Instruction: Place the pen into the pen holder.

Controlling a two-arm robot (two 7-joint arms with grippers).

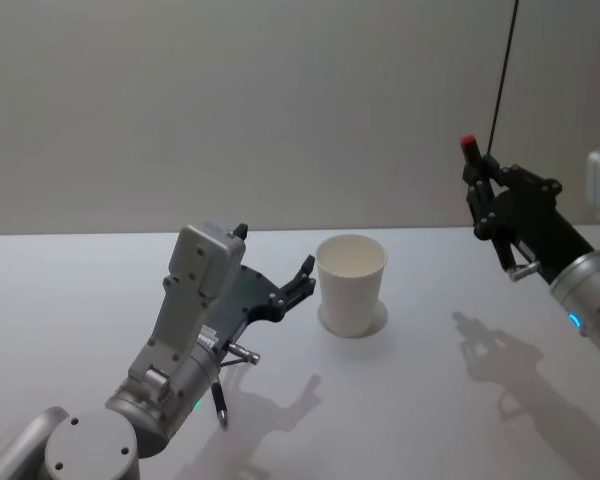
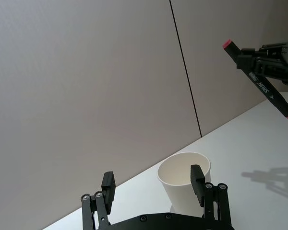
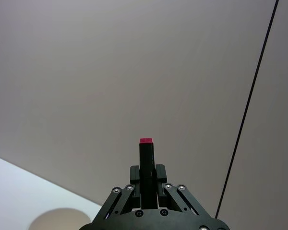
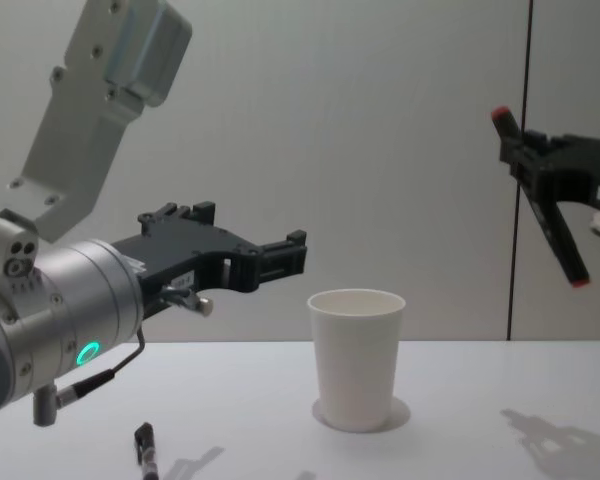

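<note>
Right gripper (image 4: pixel 527 160) pinches a black pen (image 4: pixel 559 240) with red ends, raised high to the right of the white cup (image 1: pixel 351 282) and well apart from it. Left gripper (image 2: pixel 152 178) is spread, just left of the cup. A second dark pen (image 1: pixel 220 405) lies on the white table (image 1: pixel 440 400). Behind is a grey wall (image 1: pixel 230 100) with a dark seam (image 1: pixel 505 70). The white barrel lettering is unreadable.

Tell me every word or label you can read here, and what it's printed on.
White lettering on the barrel of the pen, held in the right gripper: too small and tilted to read for certain.
Pen holder, a white paper cup: no print showing.
No other text is legible.
</note>
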